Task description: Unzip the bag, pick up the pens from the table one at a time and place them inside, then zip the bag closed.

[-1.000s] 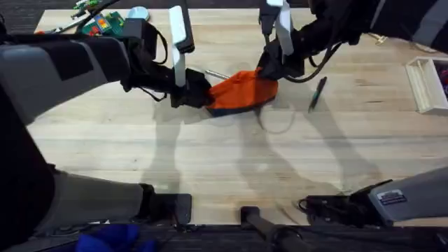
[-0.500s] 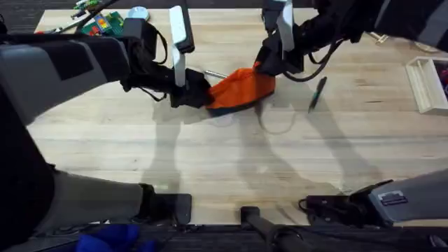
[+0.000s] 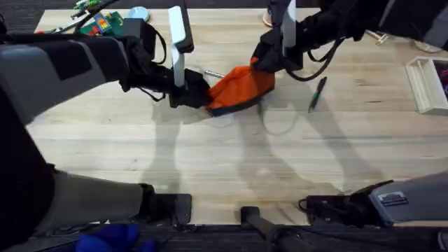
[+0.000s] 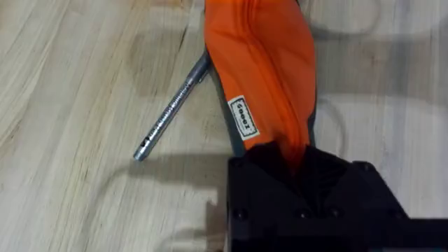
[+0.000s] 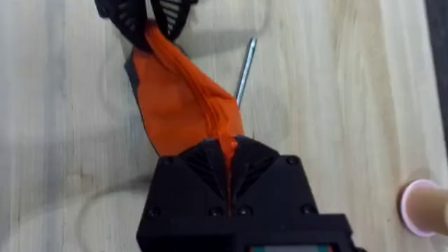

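Observation:
The orange bag (image 3: 238, 87) with its dark base lies mid-table, stretched between both grippers. My left gripper (image 3: 200, 95) is shut on its left end, and the left wrist view shows the fabric (image 4: 266, 70) pinched at the fingers. My right gripper (image 3: 263, 63) is shut on the bag's right end (image 5: 183, 98), which is lifted a little. The zipper line along the top looks closed. A silver pen (image 3: 214, 73) lies just behind the bag (image 4: 171, 112) (image 5: 244, 64). The dark pen (image 3: 317, 93) rests on the table to the bag's right, untouched.
A white tray (image 3: 427, 84) sits at the right edge. Colourful items (image 3: 105, 24) lie at the back left corner. A pink round object (image 5: 420, 206) stands near the back edge behind my right gripper. Bare wood fills the table's front half.
My right gripper has drawn back and slightly left, lifting the bag's right end with it. My left gripper has held still on the other end.

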Controlling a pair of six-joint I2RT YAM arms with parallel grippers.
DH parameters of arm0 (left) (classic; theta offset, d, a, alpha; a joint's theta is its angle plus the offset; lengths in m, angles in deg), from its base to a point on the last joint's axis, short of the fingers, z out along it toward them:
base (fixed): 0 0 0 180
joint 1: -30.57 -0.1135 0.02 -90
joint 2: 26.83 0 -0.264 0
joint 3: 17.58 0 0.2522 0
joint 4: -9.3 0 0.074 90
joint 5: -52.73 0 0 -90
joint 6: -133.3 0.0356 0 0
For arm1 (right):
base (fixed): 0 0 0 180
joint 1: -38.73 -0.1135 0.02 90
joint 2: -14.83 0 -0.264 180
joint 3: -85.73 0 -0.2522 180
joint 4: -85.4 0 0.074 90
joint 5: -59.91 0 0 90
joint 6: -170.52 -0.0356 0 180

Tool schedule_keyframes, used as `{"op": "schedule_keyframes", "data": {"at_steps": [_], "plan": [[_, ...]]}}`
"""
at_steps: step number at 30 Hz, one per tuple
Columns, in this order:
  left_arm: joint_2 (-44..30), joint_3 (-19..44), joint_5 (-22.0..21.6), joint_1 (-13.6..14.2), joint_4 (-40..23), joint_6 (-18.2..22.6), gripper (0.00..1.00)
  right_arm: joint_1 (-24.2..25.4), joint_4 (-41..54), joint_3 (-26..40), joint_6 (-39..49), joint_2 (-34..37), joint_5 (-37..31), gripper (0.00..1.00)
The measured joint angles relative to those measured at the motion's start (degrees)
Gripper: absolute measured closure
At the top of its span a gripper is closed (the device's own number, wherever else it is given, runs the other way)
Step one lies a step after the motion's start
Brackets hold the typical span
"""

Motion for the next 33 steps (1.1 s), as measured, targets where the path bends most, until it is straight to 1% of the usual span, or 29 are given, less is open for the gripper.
{"op": "schedule_keyframes", "data": {"at_steps": [9, 20, 33], "plan": [[0.0, 0.0, -0.31, -0.04, 0.34, 0.02, 0.96, -0.29, -0.91, 0.0, 0.09, -3.33, 2.53, 0.972], [0.0, 0.0, -0.39, -0.04, 0.34, 0.02, 0.959, -0.48, -1.63, 0.0, 0.09, -3.58, 3.11, 0.971], [0.0, 0.0, -0.05, 0.07, 0.54, 0.02, 0.959, -0.81, -1.3, 0.34, 0.09, -6.0, 3.76, 0.971]]}}
